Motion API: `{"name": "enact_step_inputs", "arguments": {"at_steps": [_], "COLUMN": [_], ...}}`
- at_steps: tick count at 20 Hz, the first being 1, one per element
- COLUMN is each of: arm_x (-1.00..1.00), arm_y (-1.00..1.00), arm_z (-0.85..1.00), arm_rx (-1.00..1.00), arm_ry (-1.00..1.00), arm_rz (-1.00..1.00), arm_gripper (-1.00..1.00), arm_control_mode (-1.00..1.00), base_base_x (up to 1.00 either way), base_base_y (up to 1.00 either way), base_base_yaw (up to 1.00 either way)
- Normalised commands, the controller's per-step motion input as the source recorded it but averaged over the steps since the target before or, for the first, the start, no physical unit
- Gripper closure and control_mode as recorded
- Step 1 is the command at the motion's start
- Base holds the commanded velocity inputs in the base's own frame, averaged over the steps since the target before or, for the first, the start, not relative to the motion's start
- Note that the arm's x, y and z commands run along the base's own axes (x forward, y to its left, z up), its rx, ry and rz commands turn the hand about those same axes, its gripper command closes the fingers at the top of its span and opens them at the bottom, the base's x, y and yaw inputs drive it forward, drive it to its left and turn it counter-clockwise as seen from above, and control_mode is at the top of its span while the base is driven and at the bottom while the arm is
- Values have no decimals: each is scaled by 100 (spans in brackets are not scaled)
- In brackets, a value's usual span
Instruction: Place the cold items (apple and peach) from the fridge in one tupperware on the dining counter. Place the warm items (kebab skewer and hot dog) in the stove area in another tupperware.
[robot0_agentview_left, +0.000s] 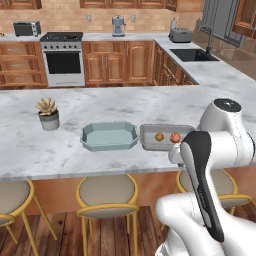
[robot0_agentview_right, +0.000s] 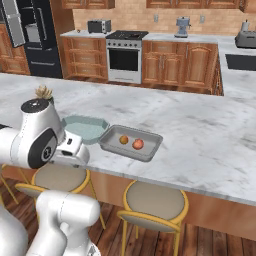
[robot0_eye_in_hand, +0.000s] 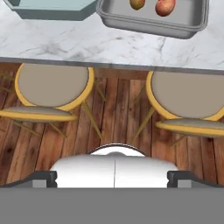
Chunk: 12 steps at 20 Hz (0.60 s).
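Observation:
On the dining counter (robot0_agentview_left: 60, 155) a greyish tupperware (robot0_agentview_left: 150, 142) holds two round fruits, the apple and peach: one orange-yellow (robot0_agentview_left: 159, 136), one redder (robot0_agentview_left: 175, 137). I cannot tell which is which. A pale teal tupperware (robot0_agentview_left: 109, 136) lies just left of it with nothing inside. In the hand view my gripper (robot0_eye_in_hand: 113, 179) is open and holds nothing. It hangs over the stools in front of the counter edge, with the greyish tupperware (robot0_eye_in_hand: 153, 22) ahead. The stove (robot0_agentview_left: 62, 57) stands at the back wall, and the fridge (robot0_agentview_right: 37, 35) at the far left. The kebab skewer and hot dog cannot be made out.
A potted succulent (robot0_agentview_left: 48, 114) stands on the dining counter left of the trays. Yellow-framed stools (robot0_agentview_left: 107, 192) line its near side over a wooden floor. A toaster (robot0_agentview_left: 180, 35), coffee machine (robot0_agentview_left: 118, 26) and sink (robot0_agentview_left: 192, 54) sit on the wall countertops.

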Motion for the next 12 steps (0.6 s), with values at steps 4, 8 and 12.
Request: {"name": "enact_step_inputs", "arguments": {"at_steps": [4,8,12], "arm_x": [-15,-13,0], "arm_y": [5,3,0], "arm_z": [10,1,0], "arm_rx": [0,0,0], "arm_ry": [-16,-7,0], "arm_rz": [0,0,0], "arm_gripper": [-100,-100,-100], "arm_control_mode": [-100,100,100], "base_base_x": [0,-57,-84], "base_base_y": [0,20,56], "base_base_yaw": [0,1,8]}}
